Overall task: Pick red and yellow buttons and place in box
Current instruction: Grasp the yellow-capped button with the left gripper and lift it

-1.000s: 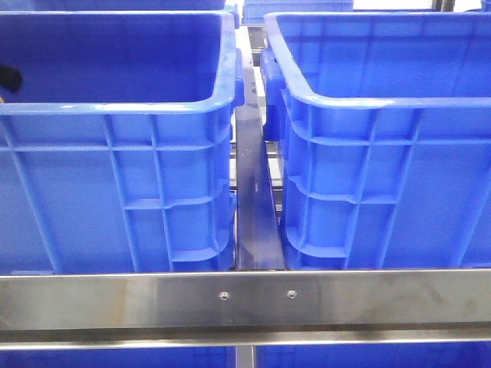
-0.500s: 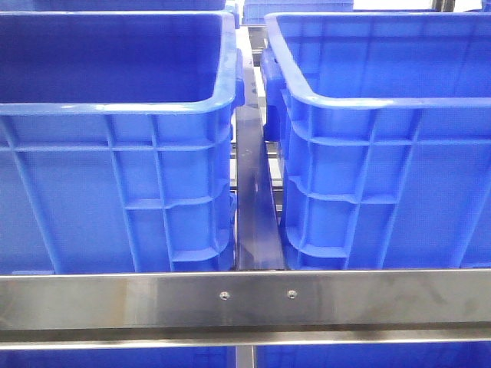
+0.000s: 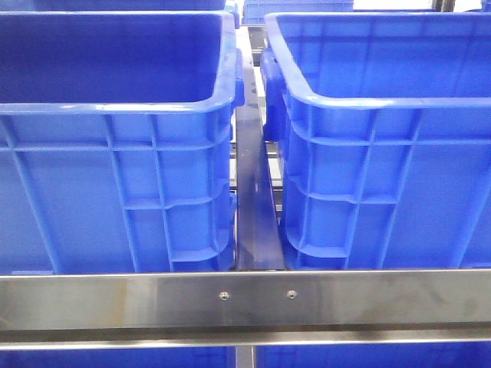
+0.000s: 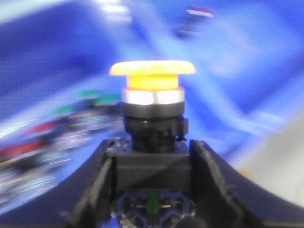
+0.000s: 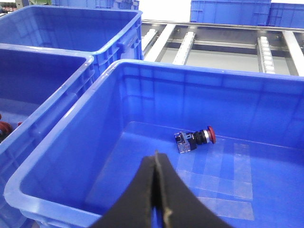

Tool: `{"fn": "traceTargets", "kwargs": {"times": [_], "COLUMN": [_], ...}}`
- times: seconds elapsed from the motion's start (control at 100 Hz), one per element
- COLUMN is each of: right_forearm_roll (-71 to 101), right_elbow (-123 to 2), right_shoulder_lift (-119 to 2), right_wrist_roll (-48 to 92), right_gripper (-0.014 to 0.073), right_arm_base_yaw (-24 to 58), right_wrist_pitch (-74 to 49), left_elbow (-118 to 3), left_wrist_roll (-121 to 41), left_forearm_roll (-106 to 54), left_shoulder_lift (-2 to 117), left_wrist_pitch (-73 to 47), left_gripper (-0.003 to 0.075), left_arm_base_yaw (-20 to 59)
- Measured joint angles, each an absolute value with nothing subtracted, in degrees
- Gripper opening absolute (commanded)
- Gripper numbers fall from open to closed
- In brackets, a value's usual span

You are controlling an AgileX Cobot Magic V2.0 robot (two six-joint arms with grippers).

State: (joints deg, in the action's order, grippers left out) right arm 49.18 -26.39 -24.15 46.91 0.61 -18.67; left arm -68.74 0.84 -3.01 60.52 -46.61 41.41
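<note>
- My left gripper (image 4: 152, 183) was clamped on the black base of a yellow mushroom-head push button (image 4: 152, 76), held upright against a background blurred with motion.
- A little earlier the front view showed a dark tip, apparently my arm, at the near-left edge of the left blue plastic crate (image 3: 115, 107); it was gone by this moment, suggesting the button had been lifted clear of the supply.
- My right gripper (image 5: 156, 190), fingers pressed together and empty, hung over the right blue plastic crate (image 5: 57, 190).
- A red-capped push button (image 5: 195, 138) already lay on that crate's floor, so one delivery looked done and the yellow one was likely next.
</note>
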Motion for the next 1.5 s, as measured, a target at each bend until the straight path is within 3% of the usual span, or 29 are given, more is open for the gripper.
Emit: {"fn": "traceTargets", "kwargs": {"times": [0.11, 0.38, 0.45, 0.72, 1.11, 1.5], "right_forearm_roll": [49.2, 49.2, 50.4, 67.8, 87.6, 89.4], "right_elbow": [-26.4, -26.4, -26.4, -28.6, -39.5, -47.2], "right_shoulder_lift": [-24.2, -24.2, -24.2, -26.7, -51.5, -60.3], "right_wrist_roll": [46.9, 46.9, 46.9, 46.9, 45.8, 45.8], "right_gripper": [0.0055, 0.0524, 0.0575, 0.0582, 0.0582, 0.0582], "right_arm_base_yaw": [0.6, 0.6, 0.6, 0.6, 0.7, 12.0], "right_wrist_pitch": [-19.4, -22.0, -22.7, -32.2, -60.9, -58.9], "left_elbow": [-68.7, -68.7, -68.7, -68.7, -68.7, -68.7], "left_wrist_roll": [-0.8, -1.3, -1.4, -1.6, -1.8, -2.1], "left_forearm_roll": [-4.7, -5.0, -5.1, -5.1, -5.2, -5.3], "left_shoulder_lift": [60.8, 62.1, 62.6, 63.0, 63.0, 63.0], "left_wrist_pitch": [-46.0, -45.6, -45.6, -45.6, -46.3, -46.4], "left_gripper": [-0.0019, -0.0019, -0.0019, -0.0019, -0.0019, -0.0019], "left_arm_base_yaw": [46.4, 52.1, 52.5, 52.8, 52.8, 52.8]}}
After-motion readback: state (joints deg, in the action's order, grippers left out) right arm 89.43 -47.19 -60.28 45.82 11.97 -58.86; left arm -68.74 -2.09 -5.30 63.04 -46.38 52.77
